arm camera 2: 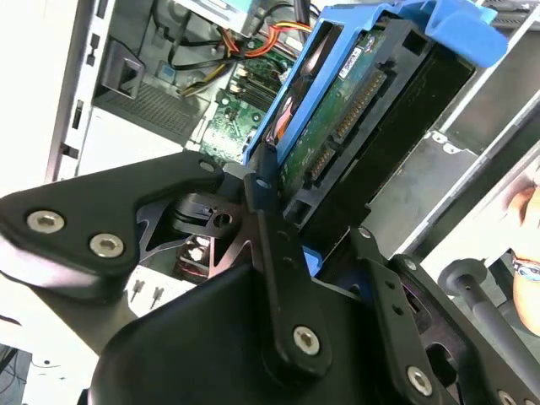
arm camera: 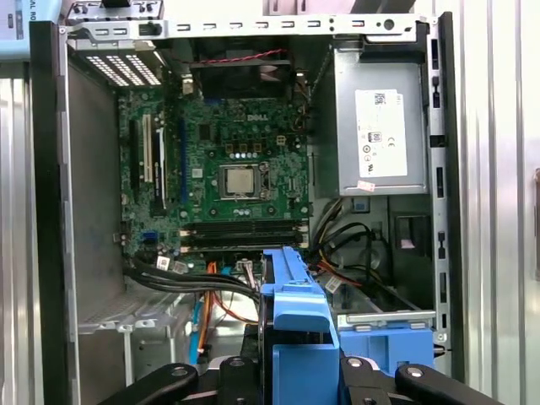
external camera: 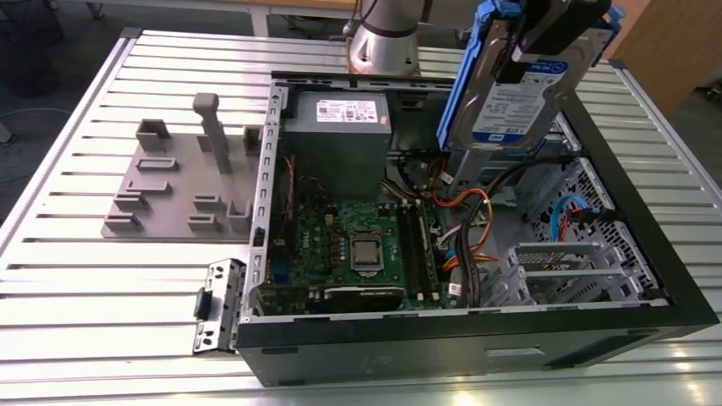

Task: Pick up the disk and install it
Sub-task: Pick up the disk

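At the upper right of the exterior view, the black two-fingered gripper [external camera: 559, 34] is clamped on the flat silver hard drive with a white-and-blue label and blue plastic bracket, the disk [external camera: 513, 110]. The disk hangs tilted from the gripper, label facing the camera, above the far right part of the open black computer case [external camera: 631, 211]. In the second wrist view the gripper [arm camera 2: 321, 240] has its black fingers [arm camera 2: 270, 224] pressed against the disk's [arm camera 2: 337, 126] blue frame, and the drive's circuit side and connector edge show. In the first wrist view the gripper [arm camera: 299, 375] holds the disk [arm camera: 291, 304] edge-on over the case's interior.

Below the disk in the exterior view, orange and black cables [external camera: 474, 211] run across the case floor. Beside them lies the green motherboard [external camera: 361, 245], with the grey metal box bearing a white sticker [external camera: 338, 127] behind it. The case rests on a white slatted metal table [external camera: 68, 279]. At the frame's left, right beside the case, sits a grey plate with upright blocks [external camera: 169, 186].
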`<state>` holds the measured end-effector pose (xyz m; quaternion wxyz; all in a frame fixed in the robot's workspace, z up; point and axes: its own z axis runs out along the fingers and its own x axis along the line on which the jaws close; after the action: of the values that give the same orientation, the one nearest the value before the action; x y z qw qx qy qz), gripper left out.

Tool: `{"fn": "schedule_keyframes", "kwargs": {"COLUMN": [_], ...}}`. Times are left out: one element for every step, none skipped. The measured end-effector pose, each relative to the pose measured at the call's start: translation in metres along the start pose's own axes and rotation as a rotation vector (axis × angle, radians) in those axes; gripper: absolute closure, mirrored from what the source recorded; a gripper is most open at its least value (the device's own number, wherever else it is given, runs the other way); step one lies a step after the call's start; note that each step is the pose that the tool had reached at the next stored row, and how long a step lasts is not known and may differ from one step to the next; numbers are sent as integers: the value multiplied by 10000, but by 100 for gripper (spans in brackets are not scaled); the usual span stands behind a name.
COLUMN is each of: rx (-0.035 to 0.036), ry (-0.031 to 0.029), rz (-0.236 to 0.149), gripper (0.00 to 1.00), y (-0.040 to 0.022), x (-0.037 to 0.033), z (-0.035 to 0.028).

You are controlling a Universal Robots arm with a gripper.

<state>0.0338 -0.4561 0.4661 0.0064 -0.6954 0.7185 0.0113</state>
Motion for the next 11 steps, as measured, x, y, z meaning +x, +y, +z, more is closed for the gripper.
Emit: {"fn": "schedule_keyframes", "kwargs": {"rx": [0,0,0,0,0,0,0,0,0,0,0], "ry": [0,1,1,0,0,0,0,0,1,0,0], "rz": [0,1,1,0,1,1,1,1,0,0,1], "gripper": [64,64,64,64,64,64,64,64,64,64,64], "y": [-1,-1,-2,-2,-3,-4,-4,-5,-5,-6,-7], "x": [19,37,55,74,94,113,130,149,167,185,202], "z": [0,-1,-1,-1,-1,-1,-2,-2,-2,-2,-3]}}
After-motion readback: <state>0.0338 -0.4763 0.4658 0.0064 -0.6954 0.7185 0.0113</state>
